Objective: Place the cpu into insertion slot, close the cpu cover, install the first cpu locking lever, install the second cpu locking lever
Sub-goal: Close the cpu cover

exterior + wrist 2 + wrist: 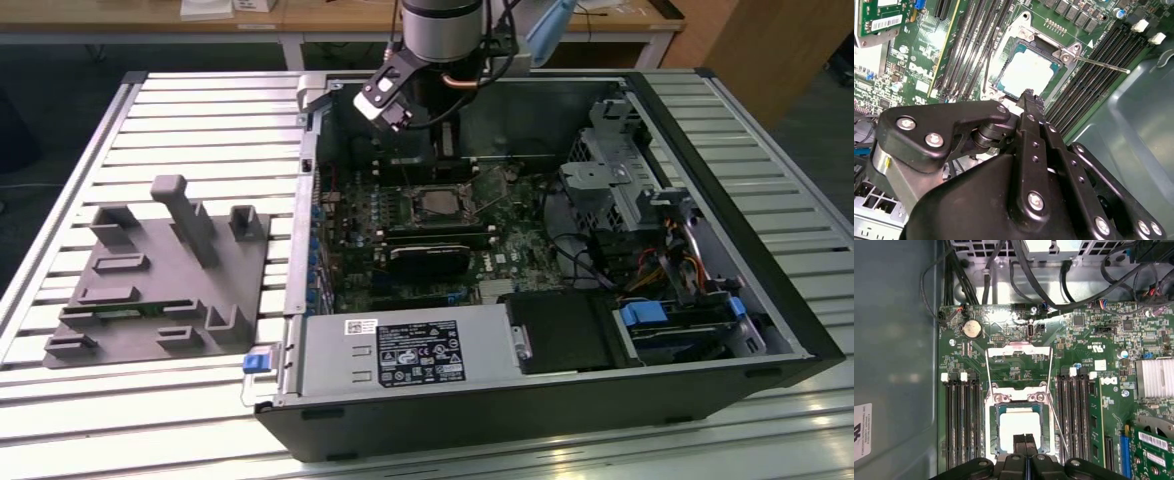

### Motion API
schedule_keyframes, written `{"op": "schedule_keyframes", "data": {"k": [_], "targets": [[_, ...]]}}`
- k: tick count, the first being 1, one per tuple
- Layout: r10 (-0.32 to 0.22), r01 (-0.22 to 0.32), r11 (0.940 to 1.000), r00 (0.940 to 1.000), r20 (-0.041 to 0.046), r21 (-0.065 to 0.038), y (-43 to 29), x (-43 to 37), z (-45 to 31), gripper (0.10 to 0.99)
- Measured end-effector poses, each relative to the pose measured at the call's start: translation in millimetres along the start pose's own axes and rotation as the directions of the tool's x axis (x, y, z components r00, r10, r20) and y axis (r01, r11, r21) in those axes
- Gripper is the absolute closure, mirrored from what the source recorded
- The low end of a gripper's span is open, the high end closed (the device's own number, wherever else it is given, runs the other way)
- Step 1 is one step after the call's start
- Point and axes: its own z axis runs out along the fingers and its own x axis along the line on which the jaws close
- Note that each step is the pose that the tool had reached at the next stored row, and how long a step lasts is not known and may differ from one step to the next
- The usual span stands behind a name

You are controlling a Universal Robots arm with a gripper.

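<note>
Gripper (1025,444) status: fingers pressed together with no gap at the tips, and nothing held between them. You have it hanging just above the cpu (1019,427), near its middle. Contact cannot be confirmed in either wrist view.

Chip location: the cpu lies flat in the insertion slot (996,426), pale metal top up, square to the rim. The slot lies near the middle of the motherboard (1004,322), between two banks of memory slots (961,425).

Cover status: the cpu cover (1019,346) stands up and open on its hinge, its window clear of the chip. One locking lever (1101,64) stands free, angled out over the memory slots. The other appears to be the thin wire along the opposite side of the slot, though the view is too poor to be sure.

Handling assessment: treat the cpu as light, stiff and fragile. Its smooth top is likely slippery, and its underside will not tolerate sliding or tilt, so take it by two opposite edges only. The cover is thin sheet metal, probably springy; bear on its free cross-bar, not its side rails. The levers are stiff wire; hold them near the tip.
</note>
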Motion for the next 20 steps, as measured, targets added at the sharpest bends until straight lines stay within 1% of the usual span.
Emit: {"op": "schedule_keyframes", "data": {"k": [4, 11, 20], "targets": [[0.000, 0.000, 1.0000, 1.0000, -0.0005, 0.000, 0.4, 0.1, -4.0, 0.980], [0.000, 0.000, 1.0000, 1.0000, -0.0004, 0.000, 0.9, 0.1, -4.2, 0.980], [0.000, 0.000, 1.0000, 1.0000, -0.0005, 0.000, 8.0, 0.5, -3.5, 0.980]]}}
